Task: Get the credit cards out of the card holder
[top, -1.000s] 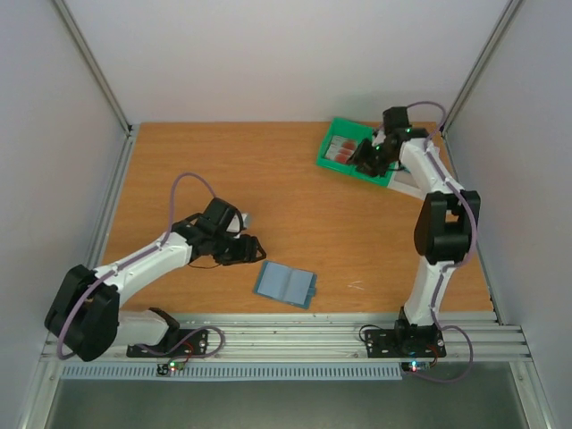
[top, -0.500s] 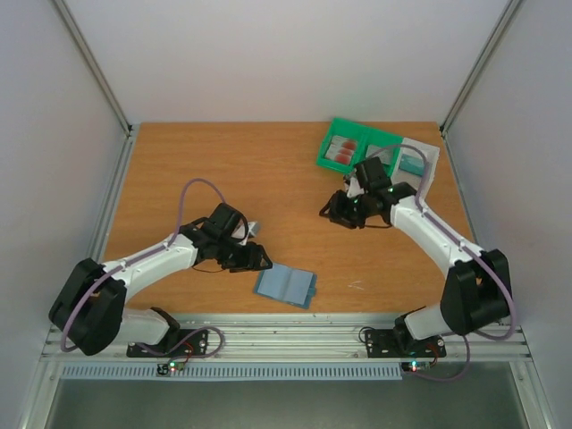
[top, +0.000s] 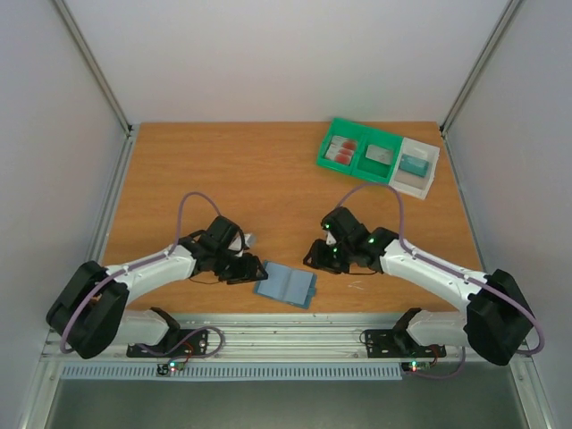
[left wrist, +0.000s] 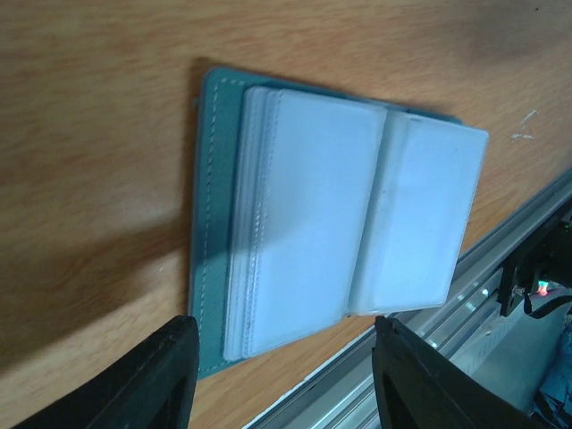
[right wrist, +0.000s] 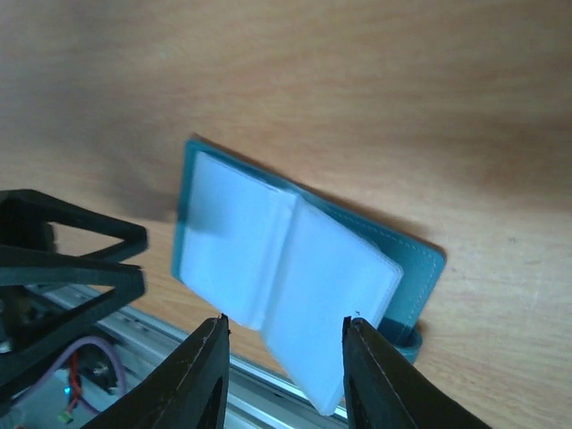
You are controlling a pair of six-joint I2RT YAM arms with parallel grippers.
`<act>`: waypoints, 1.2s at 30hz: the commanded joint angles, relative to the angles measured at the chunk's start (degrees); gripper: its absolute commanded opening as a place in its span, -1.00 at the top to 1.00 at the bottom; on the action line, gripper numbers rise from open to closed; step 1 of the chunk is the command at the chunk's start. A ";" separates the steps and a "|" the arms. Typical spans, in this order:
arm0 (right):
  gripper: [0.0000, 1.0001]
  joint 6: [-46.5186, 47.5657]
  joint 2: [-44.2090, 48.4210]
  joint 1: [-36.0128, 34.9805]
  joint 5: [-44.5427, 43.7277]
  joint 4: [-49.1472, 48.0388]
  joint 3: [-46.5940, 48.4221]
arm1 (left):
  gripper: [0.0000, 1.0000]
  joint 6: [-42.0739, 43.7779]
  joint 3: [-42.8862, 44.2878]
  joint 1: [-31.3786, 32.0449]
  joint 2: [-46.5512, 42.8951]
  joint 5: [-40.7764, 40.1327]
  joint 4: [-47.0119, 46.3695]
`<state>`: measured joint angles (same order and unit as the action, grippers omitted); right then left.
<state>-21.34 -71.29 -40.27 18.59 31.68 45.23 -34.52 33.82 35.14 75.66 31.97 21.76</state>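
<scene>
The blue-grey card holder (top: 286, 284) lies open near the table's front edge. Its pale clear sleeves face up in the left wrist view (left wrist: 313, 214) and the right wrist view (right wrist: 286, 259), and I see no red card in them. My left gripper (top: 250, 266) is open and empty, just left of the holder, which lies ahead of its jaws (left wrist: 286, 375). My right gripper (top: 317, 256) is open and empty, just above and to the right of the holder (right wrist: 284, 366). Red credit cards (top: 341, 150) lie in the left compartment of the green tray (top: 332, 164).
The green tray's right compartment holds a grey piece (top: 380, 155). A white tray (top: 427, 181) beside it holds a teal piece (top: 412, 164). The metal rail (top: 286, 335) runs along the near table edge, close to the holder.
My right arm has swung from the green tray at the back down to the card holder. My left gripper has moved slightly lower beside the holder's left edge.
</scene>
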 commanded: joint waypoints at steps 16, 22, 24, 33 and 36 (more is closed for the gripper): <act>0.80 0.64 -11.23 -8.25 -16.10 -13.73 -8.32 | -0.01 -5.55 -3.36 0.46 -2.79 -0.59 -8.91; 0.90 1.62 -13.17 -8.24 -14.89 -16.59 -8.61 | -0.04 -7.09 -4.94 0.54 -0.15 1.81 -13.96; 0.92 1.98 -14.10 -8.25 -14.64 -17.43 -8.42 | -0.05 -7.96 -5.22 0.55 1.16 1.80 -15.12; 0.98 3.98 -14.97 -8.24 -20.35 -16.98 -6.64 | 0.04 -6.57 -4.30 0.54 6.24 0.68 -15.84; 0.98 3.93 -15.49 -8.25 -20.09 -17.48 -6.33 | 0.06 -6.61 -4.84 0.55 6.54 0.04 -16.19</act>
<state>-18.76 -85.54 -48.21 1.80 14.39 37.50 -41.74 29.34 35.40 80.90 32.91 8.10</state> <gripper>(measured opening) 0.016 0.474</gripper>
